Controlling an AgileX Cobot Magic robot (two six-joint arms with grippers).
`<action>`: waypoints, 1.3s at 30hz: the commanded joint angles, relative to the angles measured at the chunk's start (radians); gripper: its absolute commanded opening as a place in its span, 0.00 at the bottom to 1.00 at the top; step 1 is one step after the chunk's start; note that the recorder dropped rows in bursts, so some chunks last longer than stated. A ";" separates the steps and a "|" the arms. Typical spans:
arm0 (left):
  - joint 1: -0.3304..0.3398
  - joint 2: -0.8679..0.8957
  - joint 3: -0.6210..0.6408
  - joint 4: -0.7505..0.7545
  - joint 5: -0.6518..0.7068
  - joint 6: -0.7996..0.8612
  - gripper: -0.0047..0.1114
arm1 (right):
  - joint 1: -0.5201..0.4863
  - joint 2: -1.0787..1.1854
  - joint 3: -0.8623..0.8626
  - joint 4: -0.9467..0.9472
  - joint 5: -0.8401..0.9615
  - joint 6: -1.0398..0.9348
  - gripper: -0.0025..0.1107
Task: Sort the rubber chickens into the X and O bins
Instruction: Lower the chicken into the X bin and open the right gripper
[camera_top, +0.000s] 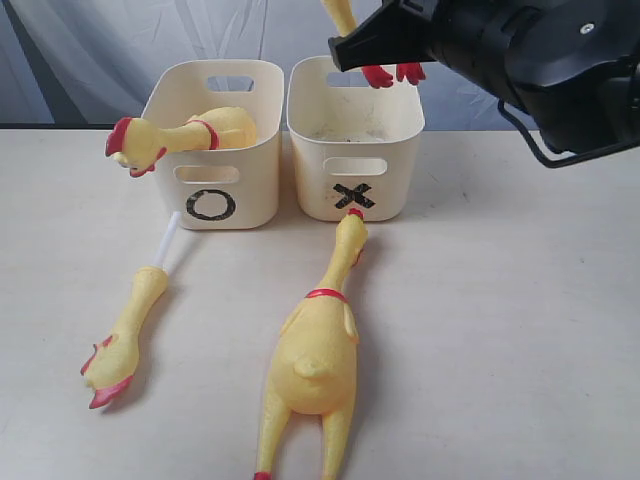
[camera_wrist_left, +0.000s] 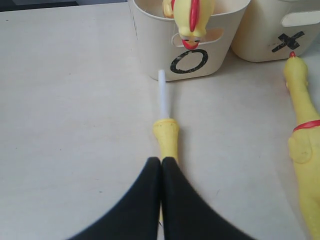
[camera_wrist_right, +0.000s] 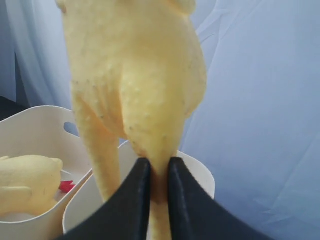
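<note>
My right gripper (camera_top: 345, 50) (camera_wrist_right: 159, 162) is shut on one leg of a rubber chicken (camera_wrist_right: 135, 75), held in the air over the X bin (camera_top: 390, 150); its red feet (camera_top: 392, 73) hang by the bin's far rim. A second chicken (camera_top: 200, 132) lies in the O bin (camera_top: 250, 190), head over the rim. On the table lie the thin chicken (camera_top: 130, 325) with its white tube (camera_top: 168, 243) and the largest chicken (camera_top: 318, 350), beak at the X mark. My left gripper (camera_wrist_left: 161, 160) is shut and empty, above the thin chicken (camera_wrist_left: 166, 137).
The two bins stand side by side at the back of the pale table, in front of a grey-blue cloth backdrop. The right arm's black body (camera_top: 540, 50) fills the upper right of the exterior view. The left gripper does not show in that view.
</note>
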 joint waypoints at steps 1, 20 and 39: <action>-0.005 -0.005 0.005 -0.006 -0.001 -0.001 0.04 | -0.005 0.048 -0.059 -0.023 -0.024 0.024 0.01; -0.005 -0.005 0.005 -0.073 0.027 0.000 0.04 | -0.005 0.380 -0.298 0.053 -0.125 0.039 0.01; -0.005 -0.005 0.005 -0.073 0.043 0.018 0.04 | -0.115 0.472 -0.323 0.152 0.008 0.004 0.01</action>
